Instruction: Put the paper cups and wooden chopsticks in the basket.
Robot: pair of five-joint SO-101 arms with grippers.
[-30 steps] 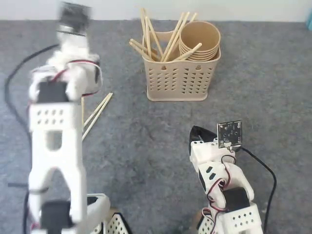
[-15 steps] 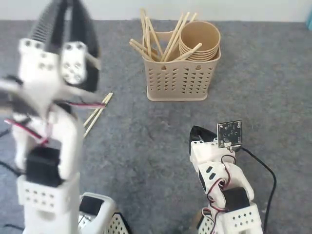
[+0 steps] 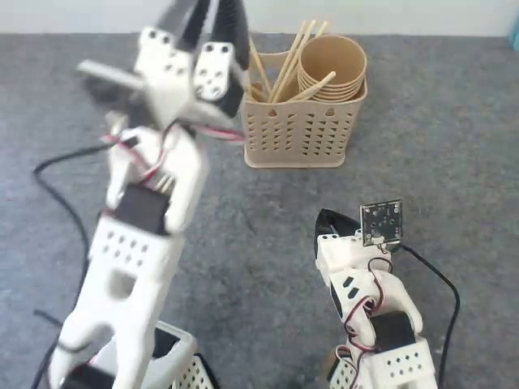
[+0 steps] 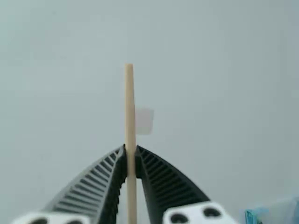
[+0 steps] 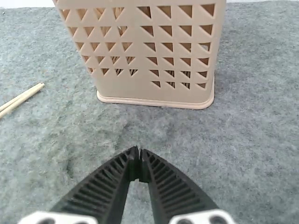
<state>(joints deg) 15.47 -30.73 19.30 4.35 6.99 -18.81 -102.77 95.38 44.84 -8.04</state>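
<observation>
The beige perforated basket (image 3: 302,130) stands at the back of the grey carpet, with stacked paper cups (image 3: 332,61) and several wooden chopsticks (image 3: 285,61) inside. My left gripper (image 3: 215,16) is raised high just left of the basket's rim. In the left wrist view this gripper (image 4: 130,151) is shut on one wooden chopstick (image 4: 129,107), which sticks out past the fingertips against the pale wall. My right gripper (image 5: 136,156) is shut on nothing, low over the carpet in front of the basket (image 5: 154,51). It sits at the lower right in the high view (image 3: 328,220).
Two loose chopsticks (image 5: 21,99) lie on the carpet left of the basket; the left arm covers them in the high view. A black cable (image 3: 61,194) trails at the left and another (image 3: 442,284) at the right. A blue object (image 3: 516,32) is at the far right edge.
The left arm has risen from the loose chopsticks at the left and swung right towards the basket, carrying one chopstick. The right arm has not moved.
</observation>
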